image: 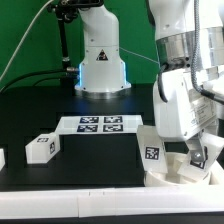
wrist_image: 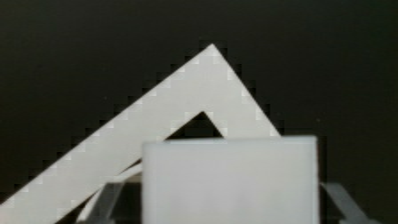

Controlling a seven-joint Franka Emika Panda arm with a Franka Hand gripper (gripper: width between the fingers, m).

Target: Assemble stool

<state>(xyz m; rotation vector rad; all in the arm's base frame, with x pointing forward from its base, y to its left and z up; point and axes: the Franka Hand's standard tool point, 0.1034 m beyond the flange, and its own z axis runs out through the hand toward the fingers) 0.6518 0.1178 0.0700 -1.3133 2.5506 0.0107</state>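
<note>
White plastic sat clamped between the jaws of the gripper (image: 195,157). In the wrist view a chunky block leg (wrist_image: 231,182) filled the space between the fingers (wrist_image: 121,200), which pressed on both its sides. Beyond it, two low wall strips (wrist_image: 169,120) met in a point on the black desk (wrist_image: 71,60), so that corner hemmed in the room beneath.

In the exterior view the gripper hung low over the desk's near edge at the exterior view's right, above a pale rounded piece (image: 180,175) (seat or wall, I could not tell). Just beside it, toward the exterior view's left, a tagged leg (image: 152,150) stood tilted. The marker board (image: 100,124) lay flat farther back. Another leg (image: 42,147) rested well apart at the left, with bare black surface between it and the tilted one.

The arm (image: 185,70) came down steeply from the upper right, its wrist pointing nearly straight down.
</note>
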